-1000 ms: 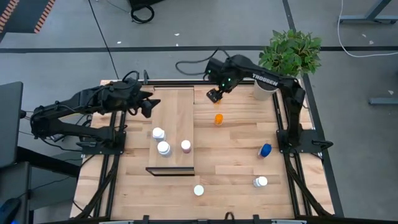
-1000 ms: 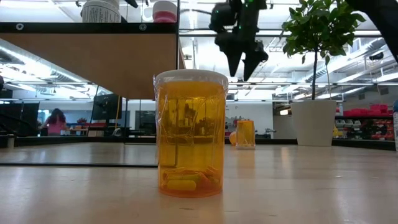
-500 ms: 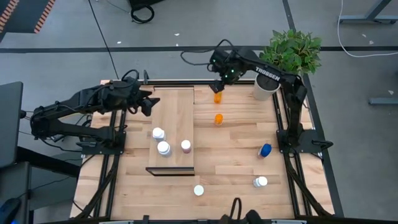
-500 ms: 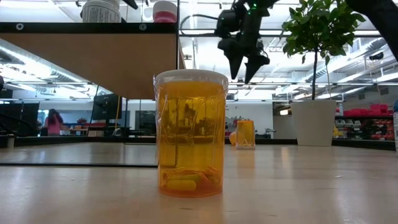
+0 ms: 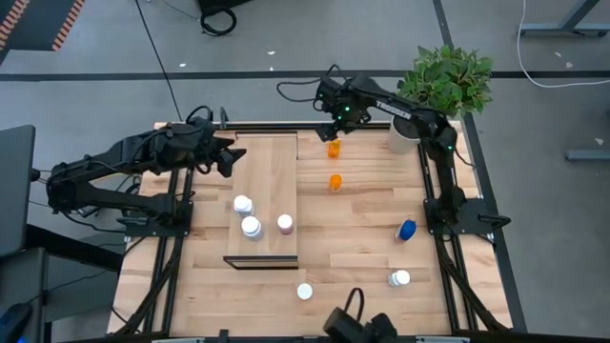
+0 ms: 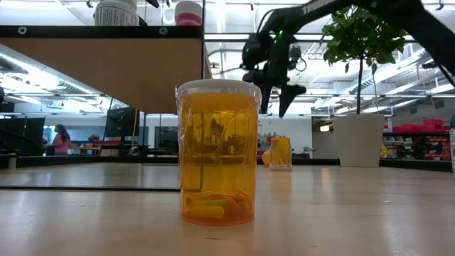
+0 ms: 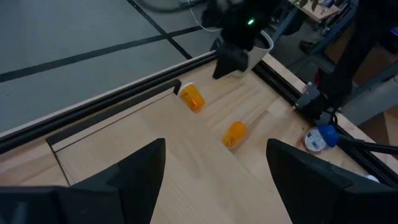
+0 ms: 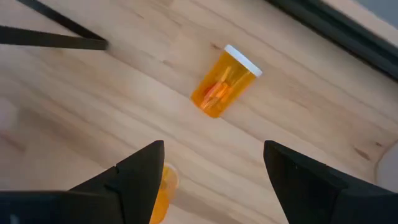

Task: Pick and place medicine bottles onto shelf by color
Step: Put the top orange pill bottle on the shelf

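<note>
An orange bottle (image 5: 334,148) (image 8: 222,84) with a white cap lies on its side near the table's far edge. My right gripper (image 5: 334,121) (image 6: 274,107) hangs open just beyond and above it, fingers pointing down, touching nothing. A second orange bottle (image 5: 335,181) (image 6: 280,153) stands a little nearer. Two white bottles (image 5: 247,215) and a pink one (image 5: 285,223) stand on the shelf (image 5: 267,171). A blue bottle (image 5: 407,230) stands at the right. My left gripper (image 5: 225,162) (image 7: 214,180) waits open over the shelf's far left corner.
A white-capped orange bottle (image 5: 304,292) (image 6: 217,153) stands by the near edge, close to the low camera. Another white-capped bottle (image 5: 398,278) is at the near right. A potted plant (image 5: 419,114) stands at the far right corner, beside the right arm.
My right gripper has moved toward the table's far edge and come lower, uncovering the far orange bottle in the high view; its fingers have stayed open. The bottles have not moved.
</note>
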You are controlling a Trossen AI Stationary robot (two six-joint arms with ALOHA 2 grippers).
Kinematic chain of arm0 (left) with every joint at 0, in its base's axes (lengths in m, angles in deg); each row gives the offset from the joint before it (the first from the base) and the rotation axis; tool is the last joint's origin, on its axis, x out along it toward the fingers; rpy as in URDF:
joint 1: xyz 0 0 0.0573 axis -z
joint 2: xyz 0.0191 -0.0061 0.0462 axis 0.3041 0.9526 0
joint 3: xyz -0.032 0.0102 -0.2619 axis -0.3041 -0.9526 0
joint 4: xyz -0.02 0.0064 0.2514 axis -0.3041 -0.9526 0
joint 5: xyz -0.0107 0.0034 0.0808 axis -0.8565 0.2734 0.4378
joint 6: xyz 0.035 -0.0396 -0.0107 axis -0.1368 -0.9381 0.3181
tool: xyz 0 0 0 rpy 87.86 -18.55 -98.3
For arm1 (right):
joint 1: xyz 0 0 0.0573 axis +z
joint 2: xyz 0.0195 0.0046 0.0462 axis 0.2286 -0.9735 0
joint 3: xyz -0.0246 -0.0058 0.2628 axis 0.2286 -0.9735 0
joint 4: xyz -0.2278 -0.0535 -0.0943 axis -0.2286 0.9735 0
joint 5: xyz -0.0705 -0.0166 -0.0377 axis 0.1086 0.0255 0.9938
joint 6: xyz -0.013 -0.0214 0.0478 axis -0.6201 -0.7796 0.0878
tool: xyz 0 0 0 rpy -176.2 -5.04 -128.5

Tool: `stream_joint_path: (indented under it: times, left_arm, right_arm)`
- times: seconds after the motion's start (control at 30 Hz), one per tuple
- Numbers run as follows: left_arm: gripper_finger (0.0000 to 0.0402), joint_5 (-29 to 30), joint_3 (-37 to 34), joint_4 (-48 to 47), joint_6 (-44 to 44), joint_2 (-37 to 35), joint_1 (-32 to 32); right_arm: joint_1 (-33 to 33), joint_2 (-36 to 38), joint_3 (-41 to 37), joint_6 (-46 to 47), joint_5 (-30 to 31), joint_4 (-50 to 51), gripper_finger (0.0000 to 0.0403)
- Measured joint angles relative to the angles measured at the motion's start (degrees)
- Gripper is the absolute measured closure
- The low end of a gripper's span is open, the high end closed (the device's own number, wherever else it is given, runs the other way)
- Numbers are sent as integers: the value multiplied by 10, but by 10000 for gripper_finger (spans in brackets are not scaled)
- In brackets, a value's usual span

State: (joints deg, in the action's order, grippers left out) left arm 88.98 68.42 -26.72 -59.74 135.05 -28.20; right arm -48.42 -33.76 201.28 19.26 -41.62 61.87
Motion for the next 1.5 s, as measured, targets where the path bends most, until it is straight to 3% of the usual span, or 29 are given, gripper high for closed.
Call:
stream_joint_path:
  times: [0.67,1.07,1.5]
  left_arm:
    - [115,0,0,0,-14,0,1]
    - [115,0,0,-1,-27,0,1]
    - [115,0,0,-1,-25,0,1]
  right_arm:
    - [-18,-104,0,48,-13,-43,121]
    - [-54,-106,-1,71,-2,-61,121]
    - [-42,-106,-1,99,-6,-75,121]
